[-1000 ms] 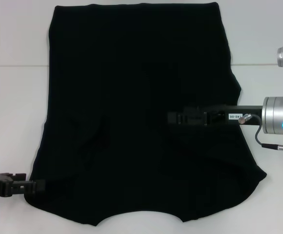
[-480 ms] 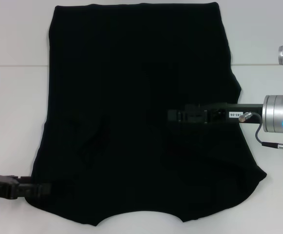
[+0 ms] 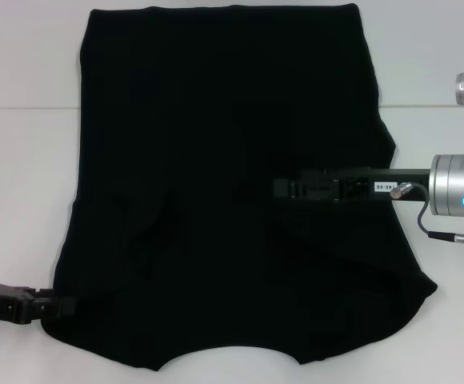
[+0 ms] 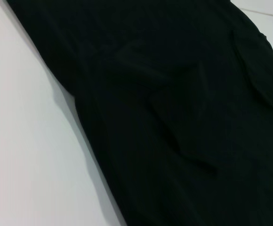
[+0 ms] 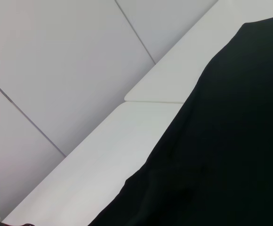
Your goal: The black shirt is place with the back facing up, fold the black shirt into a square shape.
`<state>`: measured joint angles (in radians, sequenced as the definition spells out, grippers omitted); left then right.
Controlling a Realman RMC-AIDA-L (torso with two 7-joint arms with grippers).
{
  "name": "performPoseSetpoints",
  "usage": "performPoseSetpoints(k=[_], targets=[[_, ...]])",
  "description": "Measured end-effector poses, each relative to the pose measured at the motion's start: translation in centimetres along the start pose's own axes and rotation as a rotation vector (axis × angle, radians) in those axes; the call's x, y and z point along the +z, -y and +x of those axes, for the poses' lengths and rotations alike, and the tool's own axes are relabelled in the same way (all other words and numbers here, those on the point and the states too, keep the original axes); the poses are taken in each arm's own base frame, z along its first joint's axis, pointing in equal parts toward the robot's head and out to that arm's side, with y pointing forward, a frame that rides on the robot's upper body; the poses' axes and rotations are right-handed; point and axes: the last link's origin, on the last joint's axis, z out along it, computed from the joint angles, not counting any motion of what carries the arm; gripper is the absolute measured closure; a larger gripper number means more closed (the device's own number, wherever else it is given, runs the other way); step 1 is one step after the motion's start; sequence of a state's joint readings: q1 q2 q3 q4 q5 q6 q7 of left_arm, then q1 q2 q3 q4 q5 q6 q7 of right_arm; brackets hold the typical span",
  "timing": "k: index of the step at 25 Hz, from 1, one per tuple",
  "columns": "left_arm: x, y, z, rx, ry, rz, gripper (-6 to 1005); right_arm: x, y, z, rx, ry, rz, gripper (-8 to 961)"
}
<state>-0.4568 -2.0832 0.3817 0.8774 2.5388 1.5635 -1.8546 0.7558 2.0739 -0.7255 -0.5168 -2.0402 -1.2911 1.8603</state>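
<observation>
The black shirt (image 3: 216, 120) lies spread flat over the white table (image 3: 24, 160) and fills most of the head view. Its curved edge is nearest me, and soft wrinkles show on its near left part. My left gripper (image 3: 66, 306) reaches in low from the left and meets the shirt's near left corner. My right gripper (image 3: 278, 189) stretches in from the right, level over the shirt's middle. Black on black hides how the right gripper stands. The left wrist view shows creased shirt fabric (image 4: 174, 117) close up. The right wrist view shows the shirt's edge (image 5: 221, 141) on the table.
White table surface (image 4: 28, 155) lies bare on both sides of the shirt, with a seam (image 3: 24, 108) running across it. The right arm's silver wrist (image 3: 456, 196) with a lit blue ring hangs over the table's right side. Wall panels (image 5: 56, 61) stand beyond the table.
My left gripper stayed at the shirt's near left corner, came down a little and began to close. The right gripper stayed nearly still.
</observation>
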Motion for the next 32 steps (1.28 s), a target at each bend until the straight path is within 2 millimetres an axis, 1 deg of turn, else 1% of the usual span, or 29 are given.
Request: performPoseSetpoints(k=[4,10,16,18,21,24,28,32], targets=[[0.0,0.0,0.0,0.0,0.0,0.001,398,0.0,0.0,0.0,0.0,0.0,0.0,10],[0.0,0.0,0.0,-0.001,0.0,0.001,613,0.0,0.0,0.0,0.001,0.0,-0.001,11],[0.0,0.0,0.0,0.001,0.003,-0.001,848,-0.2,0.1,0.3,0.007,-0.001,0.002,11],[0.0,-0.1,-0.1,0.001,0.003,-0.003,985,-0.4,0.2,0.4,0.008,-0.002,0.004,12],[0.0,-0.1,-0.1,0.001,0.004,-0.006,985,-0.8,0.5,0.4,0.015,-0.005,0.012,12],[-0.1,-0.1,-0.1,0.0,0.004,-0.01,985,-1.7,1.0,0.7,0.035,-0.024,0.023,12],[-0.4,-0.2,-0.2,0.0,0.014,-0.022,986,-3.9,2.1,1.4,0.095,-0.06,0.049,13],[-0.4,-0.4,-0.4,0.003,0.034,-0.035,986,-6.8,3.3,2.5,0.131,-0.072,0.083,13]])
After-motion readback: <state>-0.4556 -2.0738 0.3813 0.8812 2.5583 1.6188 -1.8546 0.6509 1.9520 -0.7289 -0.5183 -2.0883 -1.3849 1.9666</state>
